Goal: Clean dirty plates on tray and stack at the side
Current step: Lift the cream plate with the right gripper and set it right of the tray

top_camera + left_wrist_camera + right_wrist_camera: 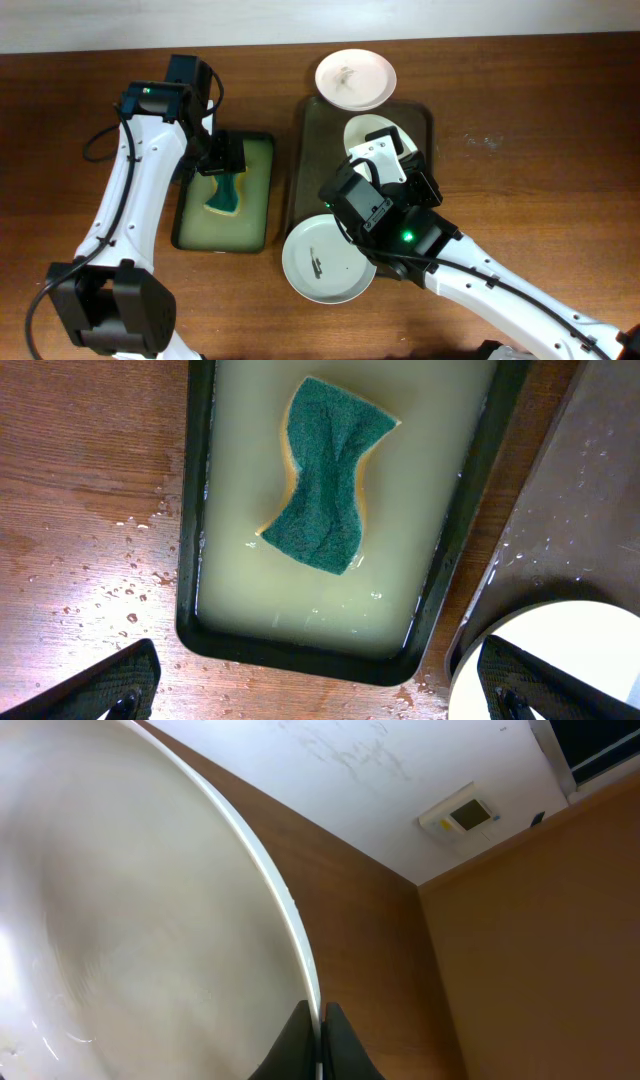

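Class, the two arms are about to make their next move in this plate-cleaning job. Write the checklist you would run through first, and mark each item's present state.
1. Right gripper pinches the rim of a white round plate: ok.
2. That plate's face is free of smears: cannot tell.
3. Left gripper is open above the green-and-yellow sponge: ok, sponge not yet held.
4. Sponge lies in liquid in the black-rimmed pale-green tray: ok.
5. Smeared white plate at the near end of the dark brown rectangular tray is clean: not ok, dark marks at its centre.
6. Plates are stacked at the side: not ok, the third white plate sits alone.
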`<state>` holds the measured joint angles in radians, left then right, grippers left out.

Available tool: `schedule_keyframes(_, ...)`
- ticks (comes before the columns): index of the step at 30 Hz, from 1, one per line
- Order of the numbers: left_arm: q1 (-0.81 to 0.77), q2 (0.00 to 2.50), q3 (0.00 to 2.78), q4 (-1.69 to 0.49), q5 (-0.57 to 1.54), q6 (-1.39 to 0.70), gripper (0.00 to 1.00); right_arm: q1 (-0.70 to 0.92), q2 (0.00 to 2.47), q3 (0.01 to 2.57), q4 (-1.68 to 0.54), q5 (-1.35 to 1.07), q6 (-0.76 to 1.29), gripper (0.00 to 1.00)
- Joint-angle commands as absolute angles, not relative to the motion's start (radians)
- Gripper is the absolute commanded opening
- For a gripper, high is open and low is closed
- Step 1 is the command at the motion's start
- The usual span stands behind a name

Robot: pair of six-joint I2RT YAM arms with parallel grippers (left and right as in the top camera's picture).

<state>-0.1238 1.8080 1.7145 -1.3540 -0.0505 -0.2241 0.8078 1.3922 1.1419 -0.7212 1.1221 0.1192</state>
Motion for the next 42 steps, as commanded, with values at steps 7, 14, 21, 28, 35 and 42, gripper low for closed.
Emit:
schedule_keyframes(7,-0.121,1.784,1.715,-1.356,-0.041,-0.215,1.0,0.817,1.375,1.147,-0.693,1.16,0.12,0.04)
schedule_keyframes(14,-0.121,1.784,1.715,-1.356,-0.041,-0.215,1.0,0.817,1.375,1.147,-0.7,1.159,0.125,0.04)
schedule_keyframes(21,-0.121,1.784,1.715,-1.356,-0.041,-0.215,1.0,-0.024,1.382,1.147,-0.77,-0.104,0.244,0.04)
schedule_keyframes(28,-0.122,1.784,1.715,-1.356,-0.041,-0.215,1.0,-0.64,1.739,1.146,-0.79,-0.271,0.275,0.04)
schedule_keyframes(35,-0.121,1.784,1.715,-1.356,-0.041,-0.215,1.0,-0.26,1.383,1.147,-0.923,-0.436,0.079,0.56)
schedule_keyframes(42,-0.121,1.784,1.715,-1.356,-0.041,-0.215,1.0,0.437,1.676,1.058,-0.974,-0.412,0.262,0.45)
